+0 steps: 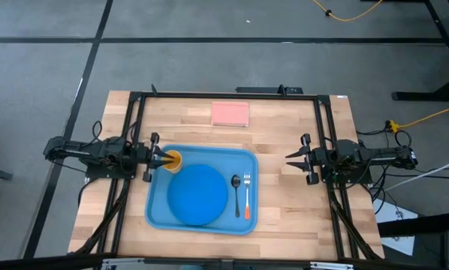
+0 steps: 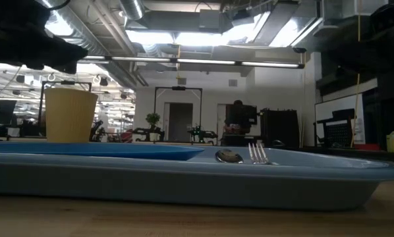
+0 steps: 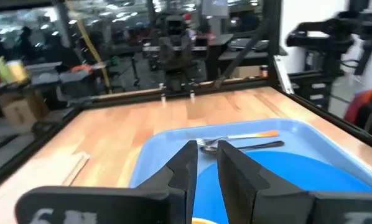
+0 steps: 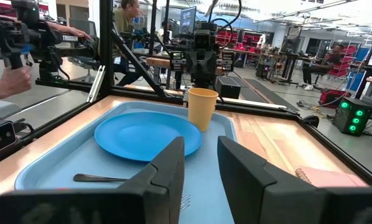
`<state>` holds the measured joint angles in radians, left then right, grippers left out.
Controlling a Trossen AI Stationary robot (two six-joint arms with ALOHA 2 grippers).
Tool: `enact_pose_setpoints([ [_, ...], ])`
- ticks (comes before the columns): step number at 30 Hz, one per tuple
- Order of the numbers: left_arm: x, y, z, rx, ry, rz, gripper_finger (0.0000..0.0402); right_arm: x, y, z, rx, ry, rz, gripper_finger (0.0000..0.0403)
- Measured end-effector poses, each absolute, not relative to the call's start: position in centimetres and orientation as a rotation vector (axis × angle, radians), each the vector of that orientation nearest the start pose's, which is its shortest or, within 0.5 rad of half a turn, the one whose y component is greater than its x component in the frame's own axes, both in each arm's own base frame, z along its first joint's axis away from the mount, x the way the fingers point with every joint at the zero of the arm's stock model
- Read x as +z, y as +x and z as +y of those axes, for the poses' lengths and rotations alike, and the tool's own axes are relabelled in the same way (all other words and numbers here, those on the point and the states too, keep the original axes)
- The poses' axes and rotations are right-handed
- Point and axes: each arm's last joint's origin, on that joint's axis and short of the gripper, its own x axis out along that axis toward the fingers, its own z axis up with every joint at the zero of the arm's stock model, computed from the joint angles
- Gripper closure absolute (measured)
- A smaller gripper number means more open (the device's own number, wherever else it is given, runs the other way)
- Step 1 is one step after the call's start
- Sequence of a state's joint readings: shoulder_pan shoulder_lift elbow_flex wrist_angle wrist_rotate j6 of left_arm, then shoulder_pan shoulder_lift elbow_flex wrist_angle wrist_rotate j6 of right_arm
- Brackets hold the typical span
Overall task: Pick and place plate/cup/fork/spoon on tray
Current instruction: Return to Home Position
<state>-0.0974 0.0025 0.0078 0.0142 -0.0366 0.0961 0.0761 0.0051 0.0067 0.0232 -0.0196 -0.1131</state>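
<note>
Looking at a finished setting, we reckon: the plate (image 1: 197,195) sits mid-tray (image 1: 157,214), with spoon (image 1: 236,191) and fork (image 1: 247,196) paired toward its right edge and the cup (image 1: 173,160) upright in the corner by the left arm. Our left hand (image 1: 159,158) hangs at the tray's left edge just beside the cup, slightly parted and empty. Our right hand (image 1: 290,160) waits over the tabletop (image 1: 299,217) past the tray's right edge, parted and empty, clear of the fork so nothing gets knocked.

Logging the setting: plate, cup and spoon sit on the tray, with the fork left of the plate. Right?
No: the high view shows the fork right of the plate, just beyond the spoon. Plate, cup and spoon do sit on the tray.
</note>
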Motion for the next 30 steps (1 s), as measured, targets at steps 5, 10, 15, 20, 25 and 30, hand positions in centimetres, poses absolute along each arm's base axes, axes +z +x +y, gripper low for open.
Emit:
enact_pose_setpoints([
  [5, 16.72, 9.69, -0.91, -0.087, 0.164, -0.025, 0.0347, 16.76, 9.72, 0.8, 0.094, -0.112, -0.03, 0.0301],
  [10, 16.71, 9.71, -0.62, -0.059, 0.166, -0.021, 0.0347, 16.76, 9.72, 0.8, 0.094, -0.112, -0.03, 0.0301],
  [15, 16.72, 9.73, -0.4, -0.027, 0.166, -0.019, 0.0347, 16.76, 9.72, 0.8, 0.094, -0.112, -0.03, 0.0301],
  [20, 16.69, 9.76, -0.36, -0.012, 0.166, -0.014, 0.0347, 16.76, 9.73, 0.8, 0.094, -0.112, -0.03, 0.0301],
  [25, 16.7, 9.75, -0.35, -0.01, 0.166, -0.016, 0.0347, 16.77, 9.72, 0.8, 0.094, -0.112, -0.031, 0.0301],
  [30, 16.7, 9.75, -0.35, -0.007, 0.165, -0.016, 0.0347, 16.77, 9.72, 0.8, 0.094, -0.112, -0.031, 0.0301],
])
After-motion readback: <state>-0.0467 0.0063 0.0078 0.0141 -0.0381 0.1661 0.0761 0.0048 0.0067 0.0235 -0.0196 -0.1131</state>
